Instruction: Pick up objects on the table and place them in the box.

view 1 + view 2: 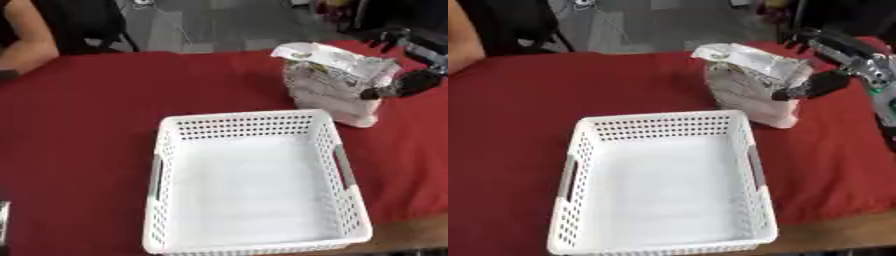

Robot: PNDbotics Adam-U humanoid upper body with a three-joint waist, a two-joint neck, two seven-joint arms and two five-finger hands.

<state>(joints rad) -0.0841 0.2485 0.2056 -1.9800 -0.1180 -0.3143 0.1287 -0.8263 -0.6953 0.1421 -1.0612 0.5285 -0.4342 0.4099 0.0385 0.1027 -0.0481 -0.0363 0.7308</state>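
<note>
A crinkled white and silver bag (332, 82) stands on the red tablecloth just behind the right far corner of the white perforated basket (175, 125), which holds nothing. My right hand (837, 60) reaches in from the right at the bag's upper right side. Its thumb (805, 89) touches the bag's near right face, and its fingers (800, 38) are spread behind the bag's top, apart from it. The bag rests on the table. A thin grey sliver (3, 222) at the lower left edge is all that shows where my left hand would be.
The red cloth (87, 125) covers the table, and a strip of wooden edge (411, 232) shows at the lower right. A person's arm (24, 50) rests at the far left corner. A dark chair (92, 22) stands behind the table.
</note>
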